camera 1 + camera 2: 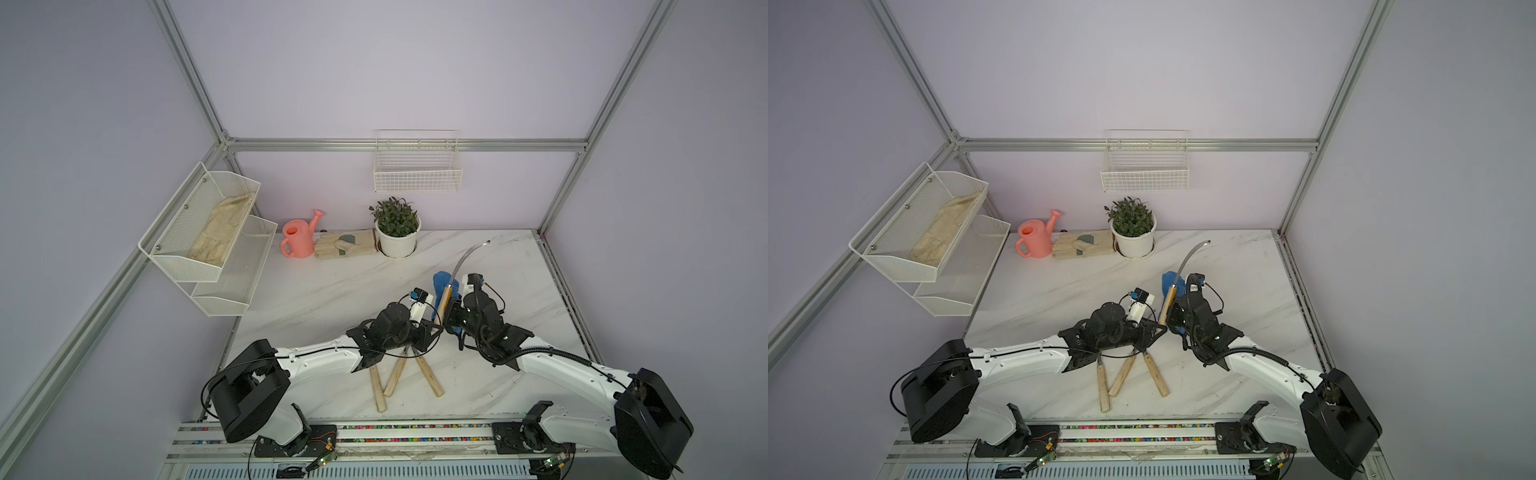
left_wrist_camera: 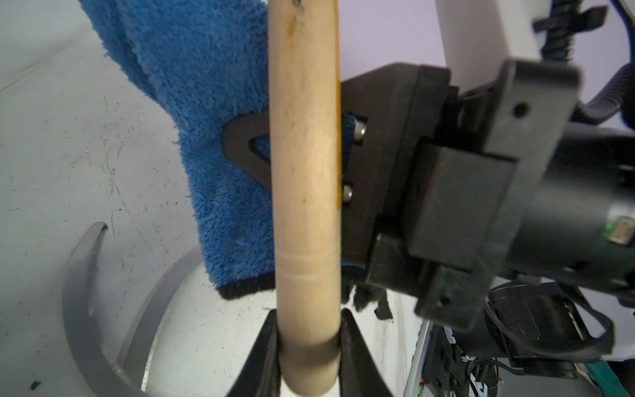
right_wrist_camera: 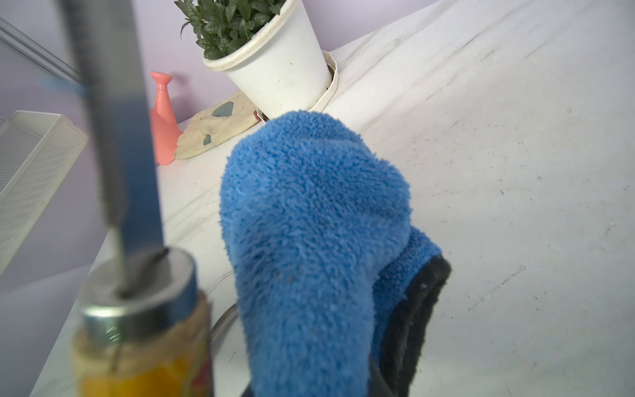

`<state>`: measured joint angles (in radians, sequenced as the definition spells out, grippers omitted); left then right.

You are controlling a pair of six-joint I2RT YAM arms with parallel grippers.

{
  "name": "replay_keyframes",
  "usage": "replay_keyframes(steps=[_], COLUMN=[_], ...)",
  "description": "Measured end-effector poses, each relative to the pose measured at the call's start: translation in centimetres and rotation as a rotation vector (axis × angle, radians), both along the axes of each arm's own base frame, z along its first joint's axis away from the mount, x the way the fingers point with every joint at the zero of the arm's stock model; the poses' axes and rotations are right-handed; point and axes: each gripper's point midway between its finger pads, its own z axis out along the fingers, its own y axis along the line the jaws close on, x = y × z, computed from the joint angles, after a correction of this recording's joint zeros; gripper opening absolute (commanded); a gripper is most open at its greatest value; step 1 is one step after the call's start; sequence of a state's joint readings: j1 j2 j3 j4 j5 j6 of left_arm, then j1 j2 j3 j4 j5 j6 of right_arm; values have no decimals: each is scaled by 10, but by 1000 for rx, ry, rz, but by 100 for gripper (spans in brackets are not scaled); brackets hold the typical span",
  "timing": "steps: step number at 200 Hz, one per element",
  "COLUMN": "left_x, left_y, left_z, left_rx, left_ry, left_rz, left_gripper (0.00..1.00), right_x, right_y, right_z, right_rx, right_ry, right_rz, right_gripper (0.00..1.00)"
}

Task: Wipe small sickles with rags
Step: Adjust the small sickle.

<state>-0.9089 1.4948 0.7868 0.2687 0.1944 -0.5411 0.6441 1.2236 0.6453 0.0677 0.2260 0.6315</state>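
Your two-tier mesh rack, at the left of the frame in both top views, carries a beige glove in its upper tier. A white wire basket hangs on the back wall at upper centre. Below it a white pot holds a leafy plant. A second glove and a pink watering can lie to its left along the back edge.

Your left gripper has its jaws clamped on the butt of the held sickle, right of centre, with the blade arching toward the back edge. Your right gripper has its jaws pinched on the blue rag, which hangs just beside that wooden handle. You cannot tell whether cloth touches wood.

The three loose sickles fan their handles at lower centre, near the front edge. Their blades run under your left arm.

The white marbled surface gives you most room at centre left, and at the right between your right arm and the railed side edge. Aluminium frame posts stand at the back corners against lilac walls.
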Motion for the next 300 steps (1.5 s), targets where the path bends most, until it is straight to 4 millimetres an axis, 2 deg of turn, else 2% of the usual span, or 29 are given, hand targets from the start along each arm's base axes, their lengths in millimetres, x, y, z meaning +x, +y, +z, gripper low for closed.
replay_keyframes(steps=[24,67,158,213,232,253,278,300], left_x=[3,8,19,26,38,51,47,44], left_y=[-1,1,5,13,26,45,55,55], left_z=[-5,-1,-10,-4,12,47,95,111], left_rx=[-8,-51,-89,-117,-151,-207,-284,-315], left_ry=[19,23,66,72,58,-5,-114,-156], left_rz=[-8,-26,-79,-86,-60,-8,-2,-11], left_gripper=[0,0,0,0,0,0,0,0], right_x=[-3,-10,-16,-15,-18,-27,-32,-37], right_y=[1,7,12,10,8,2,5,22], right_z=[-5,4,3,2,0,-3,-7,-10], right_rx=[2,48,60,56,53,58,69,99], right_ry=[9,-23,-29,-32,-33,-40,-30,-14], right_rz=[18,63,115,103,102,105,133,208], right_gripper=[0,0,0,0,0,0,0,0])
